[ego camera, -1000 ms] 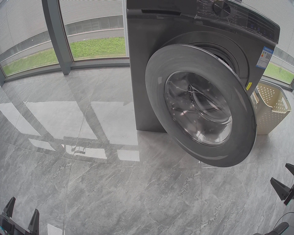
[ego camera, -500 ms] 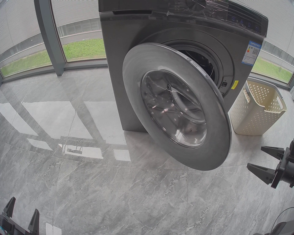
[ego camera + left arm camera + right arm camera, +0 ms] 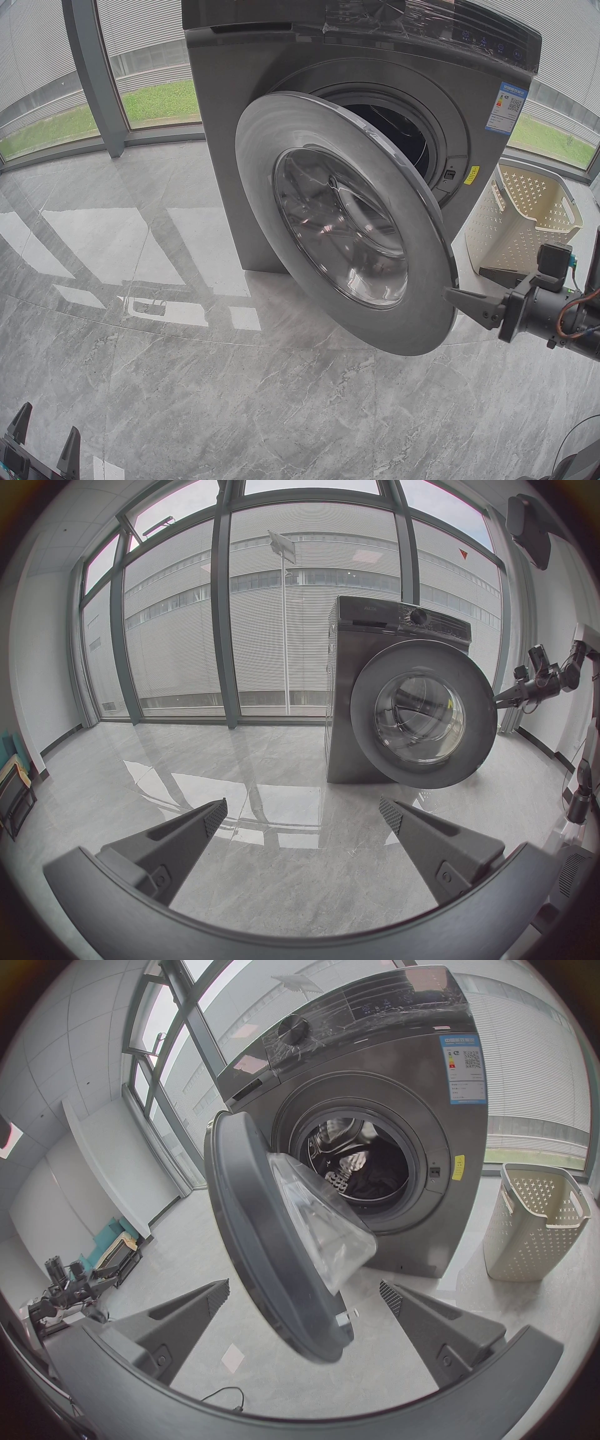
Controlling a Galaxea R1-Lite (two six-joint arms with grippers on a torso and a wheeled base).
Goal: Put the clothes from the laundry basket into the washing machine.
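The gray washing machine (image 3: pixel 250 125) stood at the far side of the floor (image 3: pixel 187 387). Its round door (image 3: pixel 337 225) hung wide open to the left. Some dark clothes (image 3: pixel 375 1179) lay inside the drum (image 3: pixel 340 1147). The cream laundry basket (image 3: pixel 531 212) stood on the floor just right of the machine. The right gripper (image 3: pixel 303 1286) was up by the right edge of the door, with its jaws wide apart and nothing in them. I could not tell if it touched the door. The left gripper (image 3: pixel 302 804) was low at the near left, also wide open and holding nothing.
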